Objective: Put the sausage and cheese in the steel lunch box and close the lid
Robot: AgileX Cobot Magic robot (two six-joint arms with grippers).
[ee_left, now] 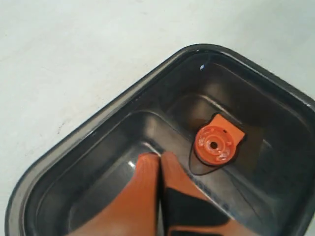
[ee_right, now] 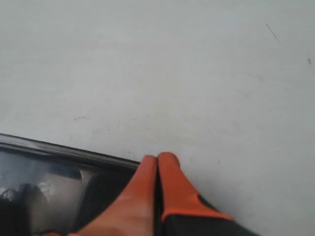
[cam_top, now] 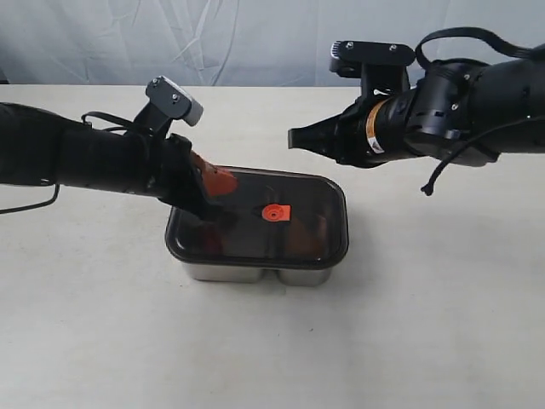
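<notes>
Your left tool is pressed together, the orange fingers flush against each other and pinching nothing. Its tips are in the air above the left half of the lid, a little short of the orange tab. The left wrist view puts them above the lid's top face, not touching it.

Your right tool is likewise pressed together and carries nothing. It hangs in the air beyond the far side of the box, apart from the lid. In the right wrist view its tips sit over bare surface, next to the lid's edge.

You will find the lid seated flat on the box, covering both compartments, its rim overhanging the steel wall all round. The tab lies at the lid's centre. The box stands upright near the middle of the surface. What lies under the lid shows only as dim, dark reddish patches and cannot be identified.
</notes>
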